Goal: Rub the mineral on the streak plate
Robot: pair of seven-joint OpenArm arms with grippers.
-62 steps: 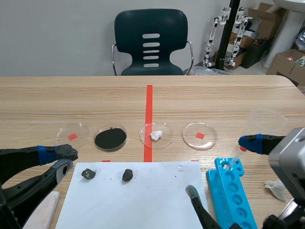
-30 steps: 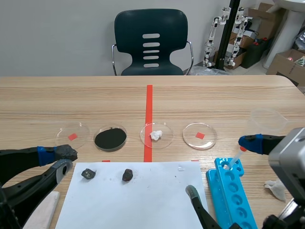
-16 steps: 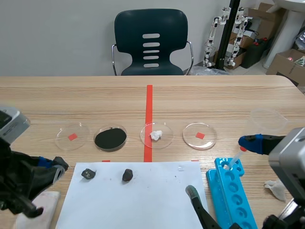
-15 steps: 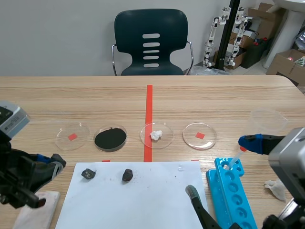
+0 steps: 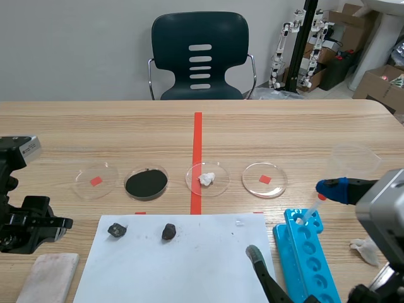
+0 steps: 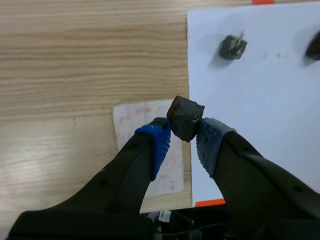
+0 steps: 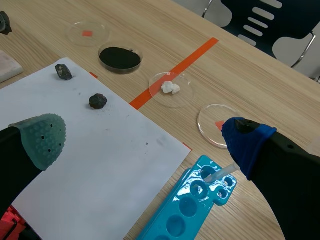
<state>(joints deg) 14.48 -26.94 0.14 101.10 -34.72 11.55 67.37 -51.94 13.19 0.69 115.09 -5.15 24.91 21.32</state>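
Observation:
My left gripper (image 6: 185,134) is shut on a dark, rough mineral (image 6: 185,117), pinched between its blue pads. It points down over the pale streak plate (image 6: 145,150), which lies beside the white paper (image 6: 260,100). I cannot tell whether the mineral touches the plate. In the scene view the left arm (image 5: 28,224) stands above the streak plate (image 5: 47,278) and hides the held mineral. My right gripper (image 7: 145,140) is open and holds nothing, above the paper's right side.
Two more dark minerals (image 5: 116,230) (image 5: 168,231) lie on the paper (image 5: 183,265). Behind it stand several petri dishes, one with black powder (image 5: 146,182) and one with a white lump (image 5: 207,179). A blue tube rack (image 5: 309,252) and a plastic cup (image 5: 353,158) are at the right.
The left arm came down, swung left and turned its gripper downward, carrying the mineral from the paper's left edge to above the streak plate. The right arm has not moved.

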